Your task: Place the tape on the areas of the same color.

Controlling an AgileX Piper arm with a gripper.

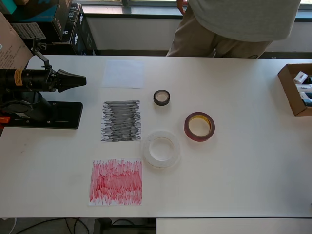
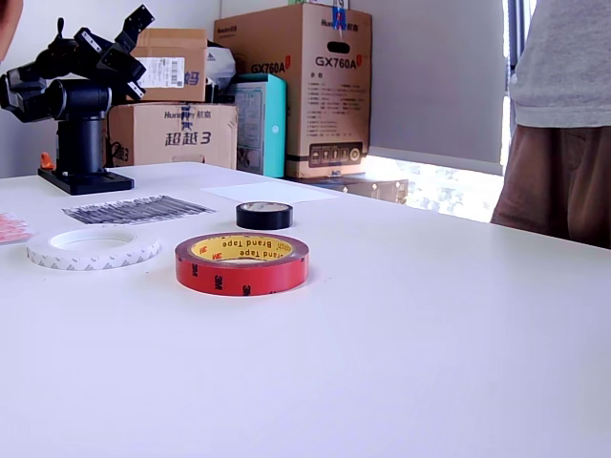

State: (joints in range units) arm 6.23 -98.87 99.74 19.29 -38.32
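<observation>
Three tape rolls lie on the white table, none on a patch. The small black roll sits right of the white sheet. The dark-red roll with its yellowish core lies further right in the overhead view. The translucent white roll rests just right of the black scribbled patch, above the red scribbled patch. My gripper is folded back over its base at the overhead view's left, shut and holding nothing.
The arm's black base plate stands at the overhead view's left edge. An open cardboard box sits at the right edge. A person stands at the far side. Cardboard boxes are stacked behind the table.
</observation>
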